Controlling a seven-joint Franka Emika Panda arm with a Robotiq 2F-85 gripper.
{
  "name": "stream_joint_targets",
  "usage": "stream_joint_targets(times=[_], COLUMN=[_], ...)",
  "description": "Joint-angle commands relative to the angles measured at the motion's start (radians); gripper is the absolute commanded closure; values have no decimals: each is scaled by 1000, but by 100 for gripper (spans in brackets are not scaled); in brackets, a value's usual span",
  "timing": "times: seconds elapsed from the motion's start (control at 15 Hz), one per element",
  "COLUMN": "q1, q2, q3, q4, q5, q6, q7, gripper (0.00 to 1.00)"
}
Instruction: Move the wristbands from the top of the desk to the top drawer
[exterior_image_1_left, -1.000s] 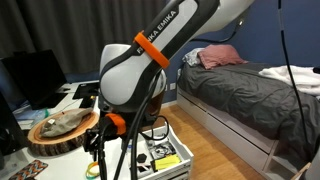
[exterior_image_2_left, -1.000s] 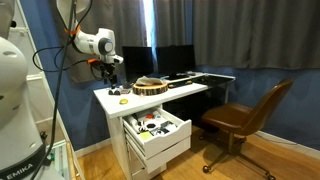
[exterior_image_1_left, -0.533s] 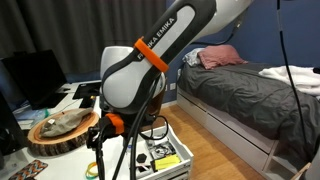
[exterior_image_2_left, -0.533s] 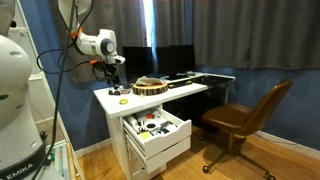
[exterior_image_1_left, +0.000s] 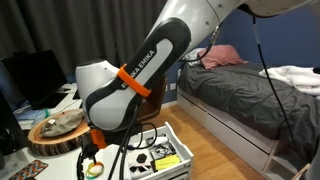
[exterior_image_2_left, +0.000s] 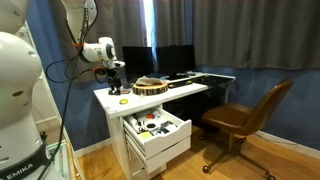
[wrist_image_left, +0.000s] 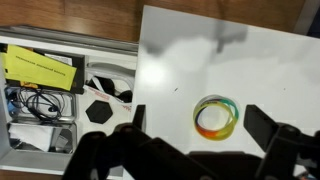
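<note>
The wristbands (wrist_image_left: 215, 117) lie stacked on the white desk (wrist_image_left: 250, 60): a yellow-green one with orange patches and a pale whitish one. In the wrist view my gripper (wrist_image_left: 200, 125) is open above them, with one finger on each side and not touching them. In an exterior view the gripper (exterior_image_2_left: 115, 87) hangs just above the yellow-green spot of the wristbands (exterior_image_2_left: 124, 100) at the desk's end. The top drawer (wrist_image_left: 70, 40) stands open beside the desk edge and holds cables, yellow paper and small black items. It also shows in both exterior views (exterior_image_2_left: 165, 138) (exterior_image_1_left: 170, 158).
A round bark-edged wooden slab (exterior_image_2_left: 150, 86) lies on the desk close to the wristbands and also shows in the exterior view nearer the arm (exterior_image_1_left: 55, 130). Monitors (exterior_image_2_left: 170, 60) stand at the back. A brown office chair (exterior_image_2_left: 245, 118) is by the desk. A grey bed (exterior_image_1_left: 250, 90) lies beyond.
The arm has swung and come down toward the desk's end, bringing the open gripper lower over the wristbands. The wristbands and the drawer have not moved.
</note>
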Motion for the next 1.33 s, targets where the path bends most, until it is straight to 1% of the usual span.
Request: stream_joint_targets(times=[0.0, 0.2, 0.27, 0.53, 0.6, 0.73, 0.8, 0.87, 0.93, 1.07, 1.13, 1.2, 1.27], q1=[60, 85, 96, 111, 109, 109, 105, 103, 100, 98, 99, 99, 100], q2=[117, 187, 209, 282, 297, 324, 336, 349, 360, 379, 388, 395, 401], q3=[-38, -64, -82, -120, -124, -133, -131, -132, -129, -125, -126, -126, -128], q4=[161, 244, 266, 344, 360, 387, 398, 409, 418, 433, 442, 448, 453], q5=[-17, -11, -25, -11, -5, -2, 4, 7, 13, 22, 22, 24, 23], q6=[-90, -113, -99, -97, -92, -91, -90, -90, -91, -92, -94, -96, -98], q7=[58, 64, 73, 57, 52, 48, 40, 36, 30, 23, 22, 20, 19], gripper=[0, 0, 0, 1, 6, 15, 22, 20, 27, 31, 40, 41, 53])
